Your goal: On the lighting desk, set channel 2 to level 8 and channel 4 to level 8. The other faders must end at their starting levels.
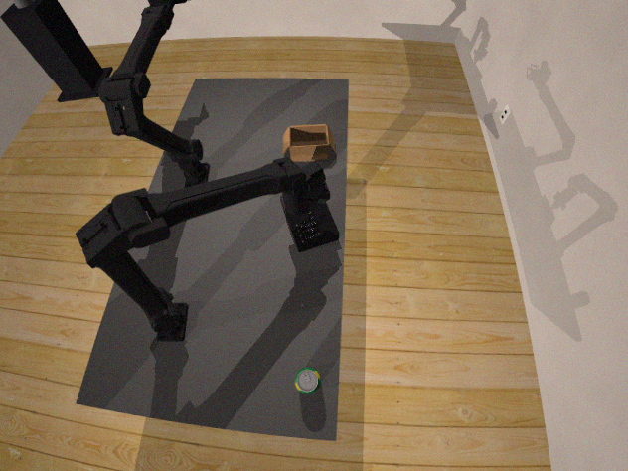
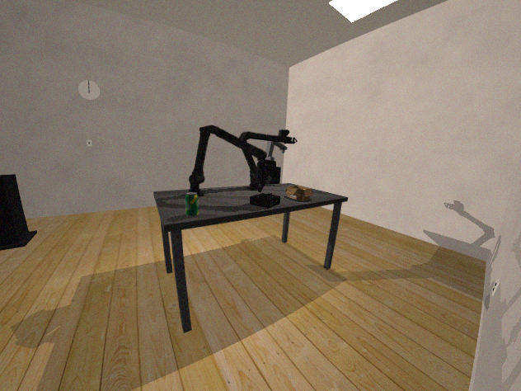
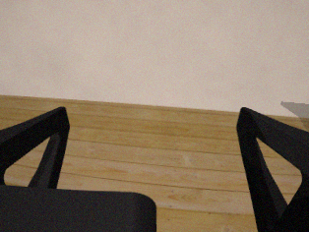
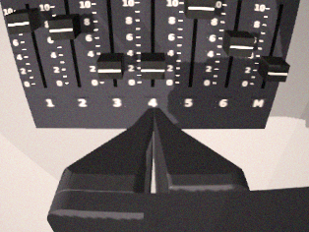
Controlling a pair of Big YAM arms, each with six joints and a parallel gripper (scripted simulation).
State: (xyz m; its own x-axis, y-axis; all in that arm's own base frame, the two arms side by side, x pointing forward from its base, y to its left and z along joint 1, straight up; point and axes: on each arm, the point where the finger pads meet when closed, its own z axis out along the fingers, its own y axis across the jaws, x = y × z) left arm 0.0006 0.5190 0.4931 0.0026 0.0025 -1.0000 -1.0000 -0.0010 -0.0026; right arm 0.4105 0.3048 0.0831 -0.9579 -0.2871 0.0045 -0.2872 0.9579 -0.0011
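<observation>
We are seeing an open cardboard box [image 1: 299, 153] [image 2: 299, 194], its contents unclear, standing near the black lighting desk [image 1: 328, 234] [image 2: 265, 200] [image 4: 207, 117] on the table [image 1: 237, 324] [image 2: 218, 219]. Channel 2's fader [image 4: 64, 28] is sitting near 8, channel 4's fader [image 4: 153, 66] near 2. Our left gripper [image 2: 293, 139] [image 3: 153, 116] is spreading wide; our right gripper [image 1: 318, 188] [image 2: 260, 189] [image 4: 154, 117] is pressing its jaws together.
</observation>
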